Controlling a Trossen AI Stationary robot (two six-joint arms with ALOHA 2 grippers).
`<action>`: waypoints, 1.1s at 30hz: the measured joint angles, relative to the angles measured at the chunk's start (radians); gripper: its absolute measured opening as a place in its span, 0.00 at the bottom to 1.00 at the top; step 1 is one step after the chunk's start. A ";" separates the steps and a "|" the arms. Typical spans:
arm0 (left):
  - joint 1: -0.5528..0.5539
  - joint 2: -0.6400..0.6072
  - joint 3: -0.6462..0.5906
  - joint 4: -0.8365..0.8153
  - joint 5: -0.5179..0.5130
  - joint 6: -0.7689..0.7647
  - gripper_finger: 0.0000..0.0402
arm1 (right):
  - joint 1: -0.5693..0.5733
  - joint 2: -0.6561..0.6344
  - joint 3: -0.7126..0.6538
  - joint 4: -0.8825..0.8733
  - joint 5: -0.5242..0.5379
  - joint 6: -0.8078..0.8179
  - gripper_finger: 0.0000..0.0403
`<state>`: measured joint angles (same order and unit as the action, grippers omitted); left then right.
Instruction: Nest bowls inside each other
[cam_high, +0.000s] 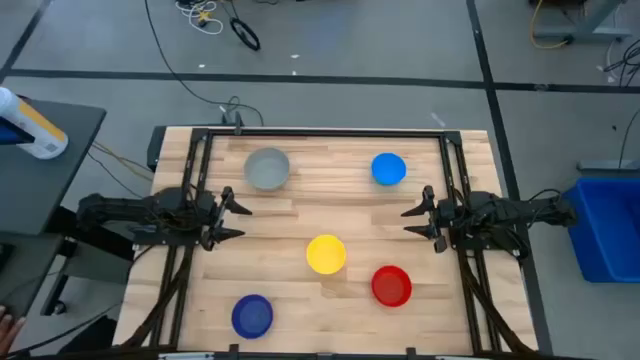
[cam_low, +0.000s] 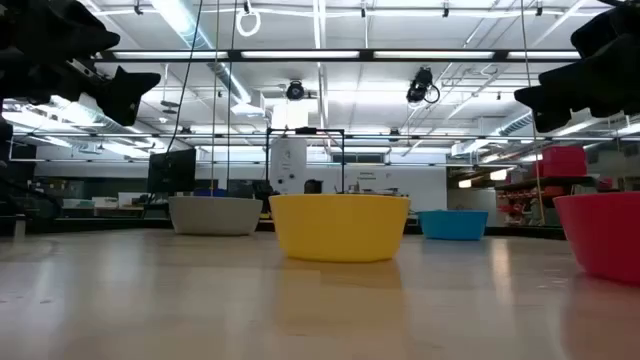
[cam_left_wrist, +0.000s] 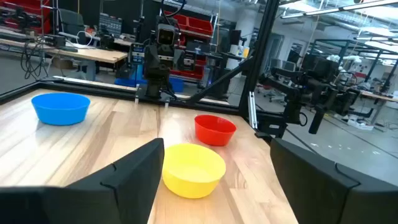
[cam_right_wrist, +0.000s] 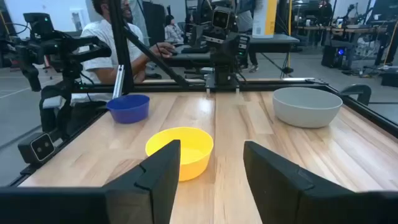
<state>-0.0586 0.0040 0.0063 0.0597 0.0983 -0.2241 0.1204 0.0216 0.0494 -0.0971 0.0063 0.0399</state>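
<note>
Five bowls stand apart, each on its base on the wooden table (cam_high: 300, 205): grey (cam_high: 267, 168) far left, light blue (cam_high: 388, 168) far right, yellow (cam_high: 326, 254) in the middle, red (cam_high: 391, 285) near right, dark blue (cam_high: 252, 315) near left. My left gripper (cam_high: 238, 221) hovers open at the left edge, pointing toward the middle. My right gripper (cam_high: 412, 221) hovers open at the right edge, facing it. In the left wrist view the yellow bowl (cam_left_wrist: 193, 169) lies ahead of the fingers; the right wrist view shows the yellow bowl (cam_right_wrist: 180, 151) likewise.
A dark metal frame (cam_high: 330, 132) runs round the table's edges. A blue bin (cam_high: 606, 225) stands right of the table, a side table with a bottle (cam_high: 30, 125) at the left. A person (cam_right_wrist: 118, 37) sits beyond the table's left side in the right wrist view.
</note>
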 joint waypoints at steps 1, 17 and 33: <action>0.000 0.000 0.000 0.000 0.000 0.000 0.76 | 0.000 0.000 0.000 0.000 0.000 0.000 0.47; 0.000 0.000 0.000 0.000 0.000 0.000 0.76 | 0.000 0.000 0.000 0.000 0.000 0.000 0.53; 0.000 0.000 0.000 0.000 0.000 0.000 0.76 | 0.000 0.000 0.000 0.000 0.000 0.000 0.53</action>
<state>-0.0585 0.0040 0.0063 0.0597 0.0986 -0.2241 0.1204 0.0216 0.0494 -0.0971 0.0066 0.0399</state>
